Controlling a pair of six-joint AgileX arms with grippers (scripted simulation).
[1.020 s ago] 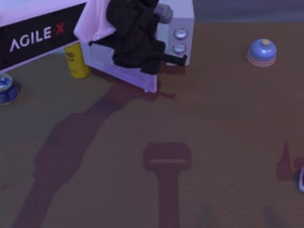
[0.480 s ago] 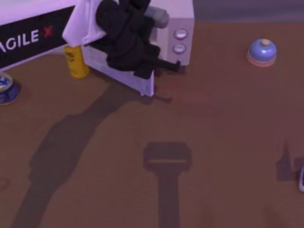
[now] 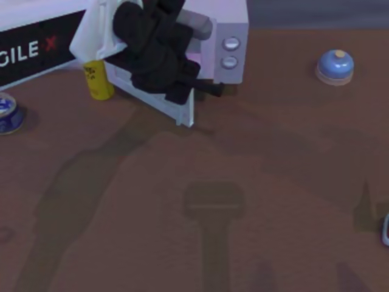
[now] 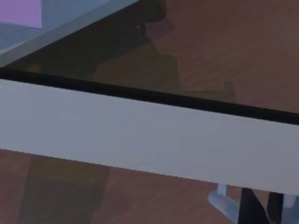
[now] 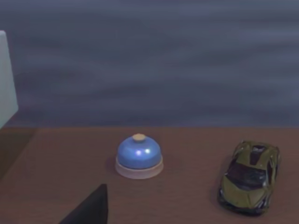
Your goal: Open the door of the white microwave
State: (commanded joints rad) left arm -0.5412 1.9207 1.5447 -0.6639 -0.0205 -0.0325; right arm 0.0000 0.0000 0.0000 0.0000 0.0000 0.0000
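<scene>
At the table's far edge, the left gripper [image 3: 209, 90] meets the microwave [image 3: 226, 24]'s swung-out door [image 3: 159, 102]; finger state unclear; right arm unseen.

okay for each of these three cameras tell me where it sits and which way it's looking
Top view: above the table, looking down on the white microwave, its door swung out, left arm over it.
Left wrist view: on the left arm, close against the door's white edge.
Right wrist view: on the right arm, facing the blue bell and green toy car.
Shared: the bell also shows from above.
</scene>
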